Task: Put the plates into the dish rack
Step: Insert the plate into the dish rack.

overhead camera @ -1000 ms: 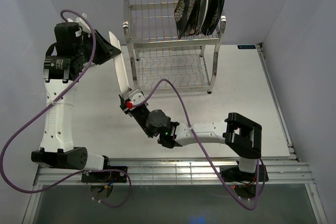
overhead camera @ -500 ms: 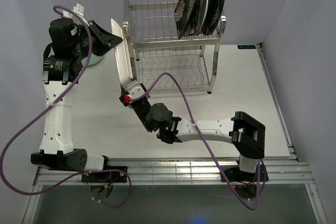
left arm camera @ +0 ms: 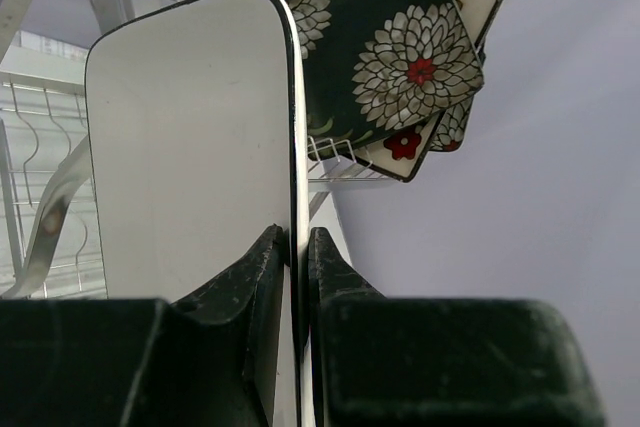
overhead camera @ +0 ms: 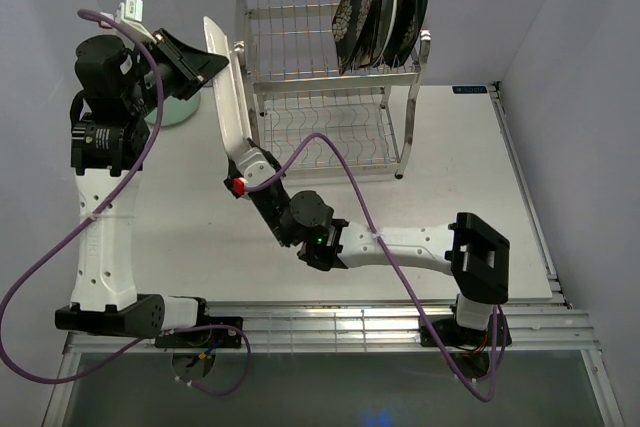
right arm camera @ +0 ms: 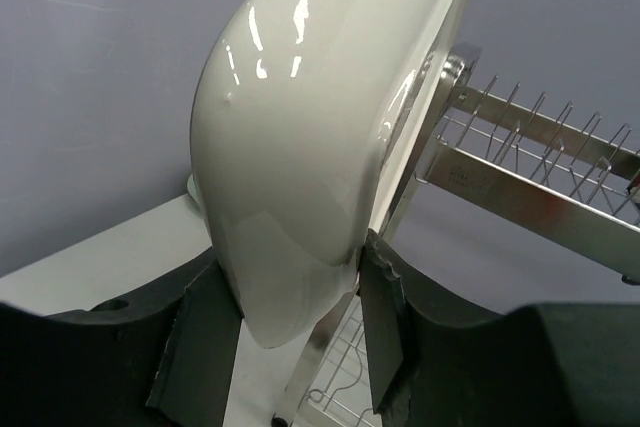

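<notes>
A white rectangular plate (overhead camera: 224, 87) (left arm camera: 190, 137) (right arm camera: 300, 127) stands on edge in the air, just left of the dish rack (overhead camera: 330, 97) (right arm camera: 520, 162). My left gripper (overhead camera: 207, 65) (left arm camera: 298, 239) is shut on its upper rim. My right gripper (overhead camera: 248, 163) (right arm camera: 296, 282) is shut on its lower end, one finger on the glossy underside and one on the rim. Several plates (overhead camera: 385, 7) stand in the rack's top tier at the right, the front ones dark floral squares (left arm camera: 400, 57). A pale green round plate (overhead camera: 172, 112) lies on the table behind the left arm, mostly hidden.
The rack's left front post (overhead camera: 245, 97) is right beside the held plate. The rack's lower tier (overhead camera: 325, 137) and the left half of the top tier hold nothing. Grey walls close in at the left, back and right. The right arm's cable (overhead camera: 330, 162) loops in front of the rack.
Both arms have carried the white plate upward and slightly toward the back. The left wrist has risen and turned; the right gripper followed nearer the rack's post. Both grips are unchanged.
</notes>
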Controlling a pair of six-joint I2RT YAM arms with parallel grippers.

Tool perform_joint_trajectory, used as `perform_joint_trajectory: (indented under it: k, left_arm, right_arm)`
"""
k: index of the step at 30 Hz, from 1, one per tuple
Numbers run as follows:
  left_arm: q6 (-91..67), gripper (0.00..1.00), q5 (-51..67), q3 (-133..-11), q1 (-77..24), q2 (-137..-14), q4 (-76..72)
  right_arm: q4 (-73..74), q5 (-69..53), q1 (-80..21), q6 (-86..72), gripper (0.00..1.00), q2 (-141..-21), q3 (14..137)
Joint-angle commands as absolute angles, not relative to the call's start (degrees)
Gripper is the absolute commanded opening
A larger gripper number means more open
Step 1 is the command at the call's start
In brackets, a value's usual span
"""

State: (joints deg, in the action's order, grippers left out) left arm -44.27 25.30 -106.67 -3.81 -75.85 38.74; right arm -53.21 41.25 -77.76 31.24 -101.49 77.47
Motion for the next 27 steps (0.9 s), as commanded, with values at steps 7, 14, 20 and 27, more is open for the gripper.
perform_joint_trajectory:
  k: [7, 14, 20, 27]
  left_arm:
    - [-50.0, 0.00, 35.7, -107.4, -4.8, -71.4, 28.8]
    - [-52.1, 0.00, 38.5, -108.4, -4.9, -73.7, 24.6]
    - [-54.1, 0.00, 40.2, -108.7, -4.9, -77.8, 20.0]
    - [-56.2, 0.00, 41.6, -112.2, -4.9, -83.4, 16.4]
  right_arm:
    - [-61.6, 31.7, -79.1, 35.2, 0.17, -95.2, 83.2]
    - [-61.3, 32.4, -79.1, 38.2, 0.17, -94.7, 85.9]
    - [-59.9, 33.0, -78.4, 40.1, 0.17, -94.3, 88.0]
    - [-58.5, 32.5, -75.3, 39.4, 0.17, -93.3, 88.8]
